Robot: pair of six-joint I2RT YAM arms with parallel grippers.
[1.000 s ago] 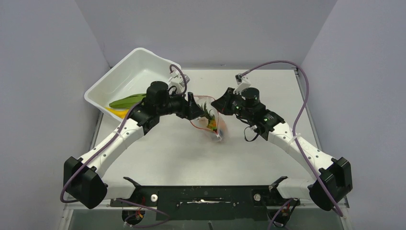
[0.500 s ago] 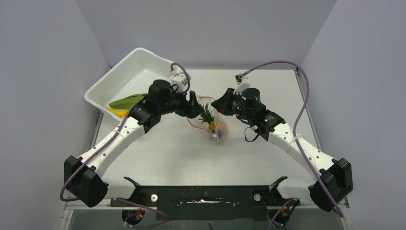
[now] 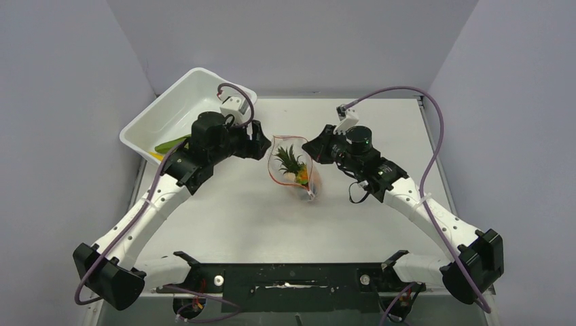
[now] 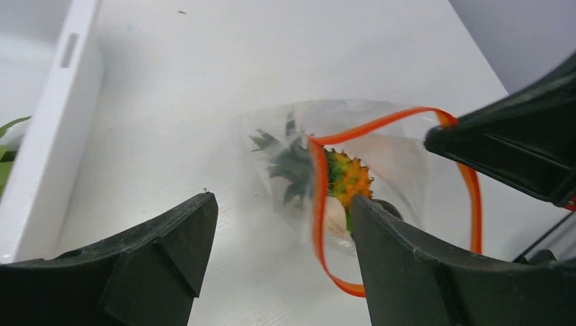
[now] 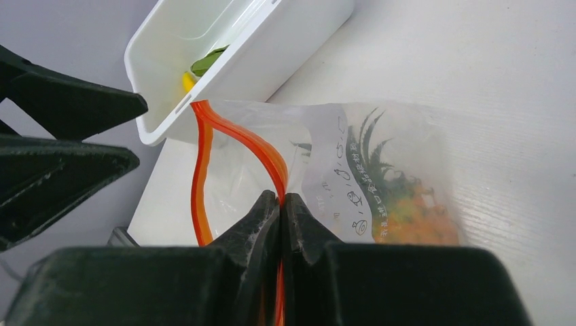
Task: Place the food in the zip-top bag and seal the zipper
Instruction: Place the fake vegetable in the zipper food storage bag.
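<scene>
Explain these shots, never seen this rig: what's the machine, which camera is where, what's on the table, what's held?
Two robot arms are bolted at the near edge of a table. The wide picture looks down from above and behind them; the other two come from a camera on each wrist, so the black wedges there are that arm's own fingers. At the far left sits a white tub with green and yellow toy food in it; in the middle is a clear zip-top bag, mouth open, a toy pineapple inside. The right gripper is shut on the bag's red zipper. The left gripper is open, holds nothing, and hangs beside the bag.
</scene>
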